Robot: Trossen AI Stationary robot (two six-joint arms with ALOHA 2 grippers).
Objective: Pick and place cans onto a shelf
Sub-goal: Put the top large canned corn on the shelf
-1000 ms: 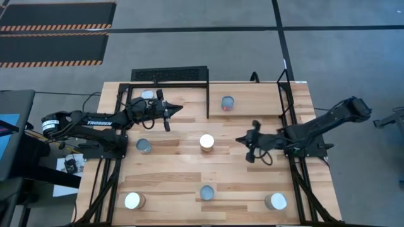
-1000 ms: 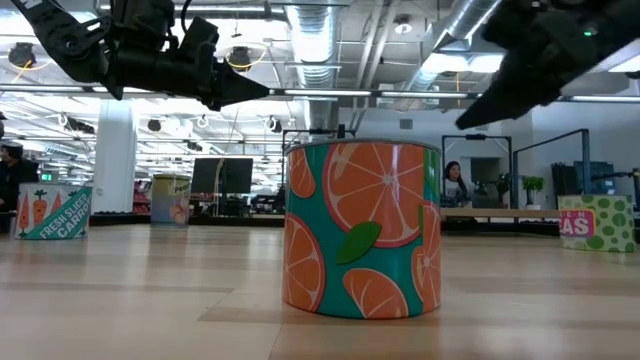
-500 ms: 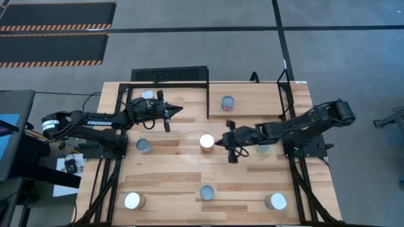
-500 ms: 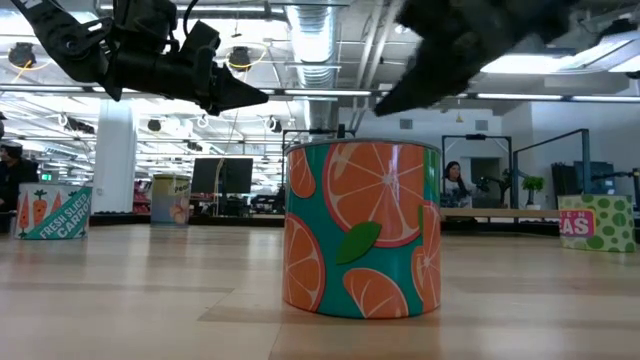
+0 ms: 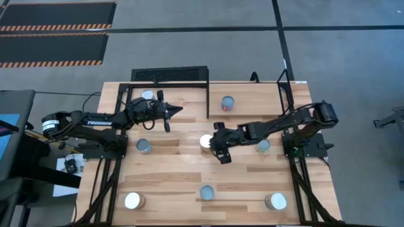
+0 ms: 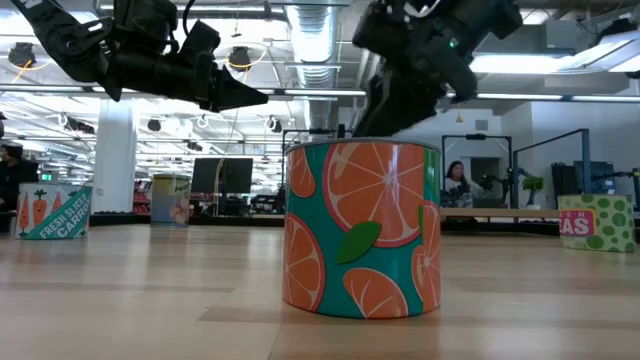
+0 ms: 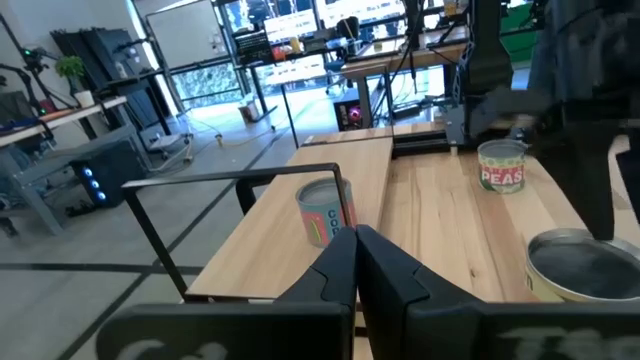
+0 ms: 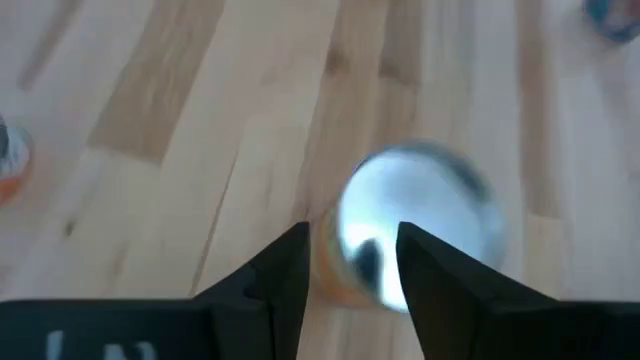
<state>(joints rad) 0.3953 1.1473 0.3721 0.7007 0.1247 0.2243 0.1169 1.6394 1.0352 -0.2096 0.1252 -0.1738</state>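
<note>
Can point(image 5: 206, 142), rigid, smooth-sided, was judged best gripped across its sides; right gripper point(image 5: 216, 146) was spread above it; left gripper point(image 5: 177, 110), pressed together, beside shelf point(image 5: 169, 82).

Centre can point(image 6: 362, 229): yellowish label; silvery top. Table point(image 5: 183, 170): pale wood. Arms black.

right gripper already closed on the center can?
No: in the right wrist view the right gripper is open, its fingers apart above the center can, not around it.
</note>
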